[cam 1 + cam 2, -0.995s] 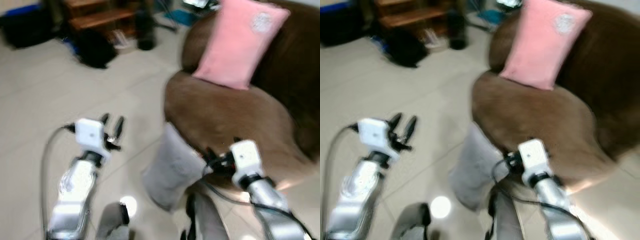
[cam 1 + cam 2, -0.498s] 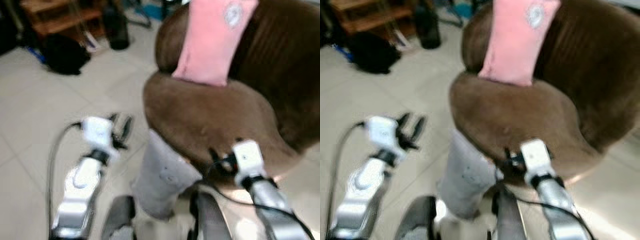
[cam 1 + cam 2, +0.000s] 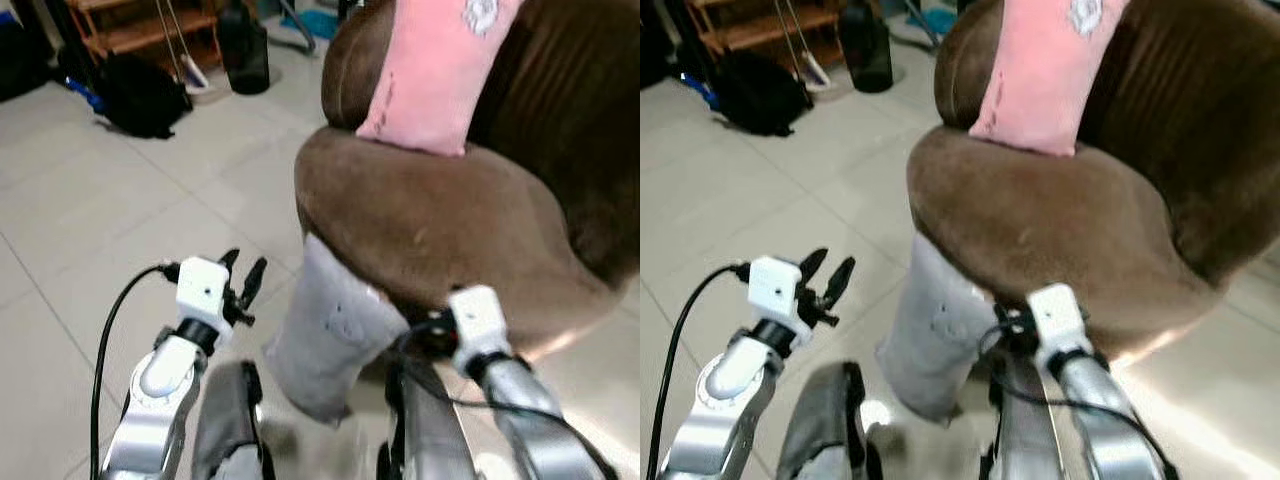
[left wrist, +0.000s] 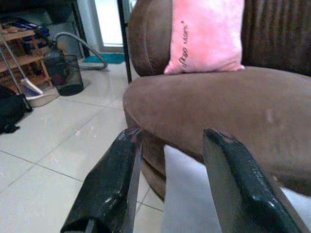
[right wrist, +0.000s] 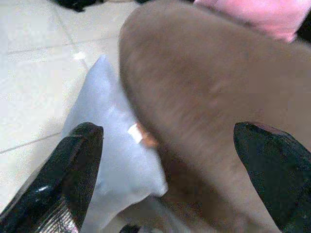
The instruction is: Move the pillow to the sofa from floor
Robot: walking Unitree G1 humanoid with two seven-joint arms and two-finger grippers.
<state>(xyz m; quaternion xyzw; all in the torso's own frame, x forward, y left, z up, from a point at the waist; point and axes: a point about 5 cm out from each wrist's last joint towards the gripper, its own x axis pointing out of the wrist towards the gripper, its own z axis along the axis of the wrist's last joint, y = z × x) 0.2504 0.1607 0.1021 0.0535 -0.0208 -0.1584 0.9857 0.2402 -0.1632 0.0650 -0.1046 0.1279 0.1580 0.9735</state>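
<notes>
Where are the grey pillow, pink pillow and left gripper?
grey pillow [image 3: 335, 335], left eye view, middle of its face.
pink pillow [image 3: 430, 75], left eye view, centre.
left gripper [image 3: 243, 278], left eye view, between fingertips.

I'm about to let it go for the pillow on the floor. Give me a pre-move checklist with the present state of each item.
1. Grey pillow in view, leaning on the sofa front: ok.
2. Left gripper open, aimed at the pillow: ok.
3. Right gripper open, pillow corner between its fingers: ok.
4. Either gripper touching the pillow: not ok.
5. Free seat space in front of the pink pillow: ok.
6. Floor under the pillow free of snags: cannot tell.
</notes>
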